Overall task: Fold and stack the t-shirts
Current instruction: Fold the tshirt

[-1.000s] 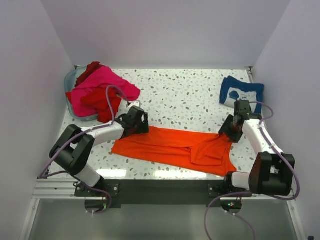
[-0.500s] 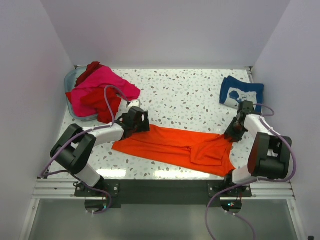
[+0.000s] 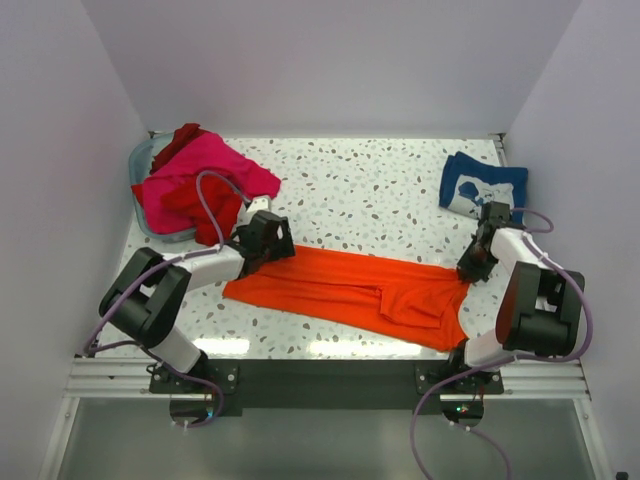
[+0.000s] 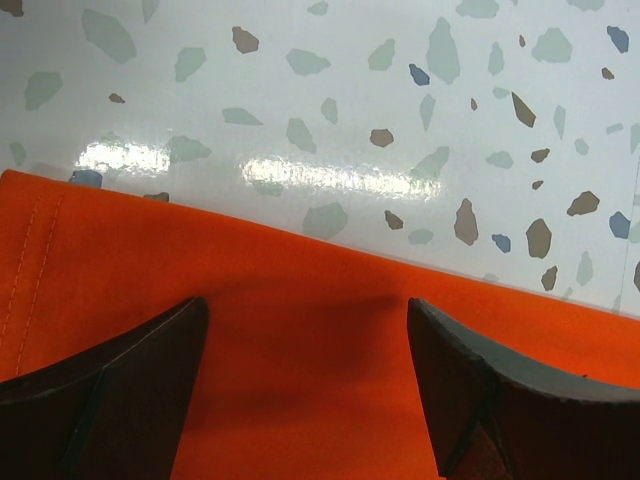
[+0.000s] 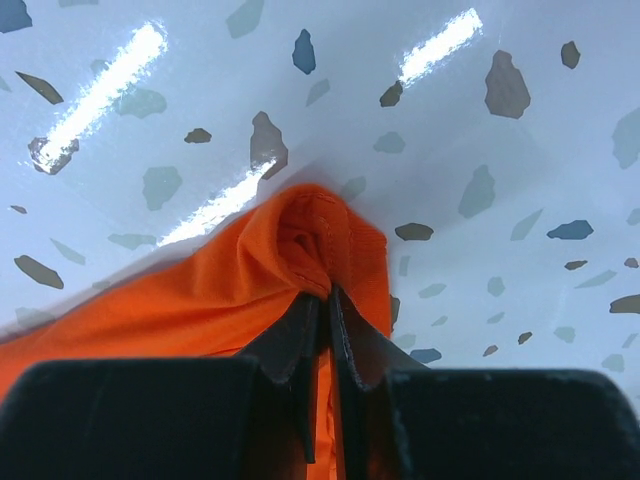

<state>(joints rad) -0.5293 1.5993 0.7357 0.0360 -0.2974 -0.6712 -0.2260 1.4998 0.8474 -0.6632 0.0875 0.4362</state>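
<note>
The orange t-shirt [image 3: 340,288] lay stretched across the space between the two sets of jaws. The right gripper [image 5: 322,300] had pinched shut on a bunched corner, cloth bulging just ahead of its tips, probably to anchor that end for pulling the shirt flat. The left gripper [image 4: 306,310] gaped wide over the opposite edge, holding nothing. Beyond the left jaws a basket [image 3: 139,158] held a pink t-shirt [image 3: 215,160] and a red t-shirt [image 3: 200,205]; beyond the right lay a folded navy t-shirt [image 3: 483,185]. The speckled tabletop [image 3: 380,190] was glossy, boxed by plain pale walls [image 3: 330,60].
</note>
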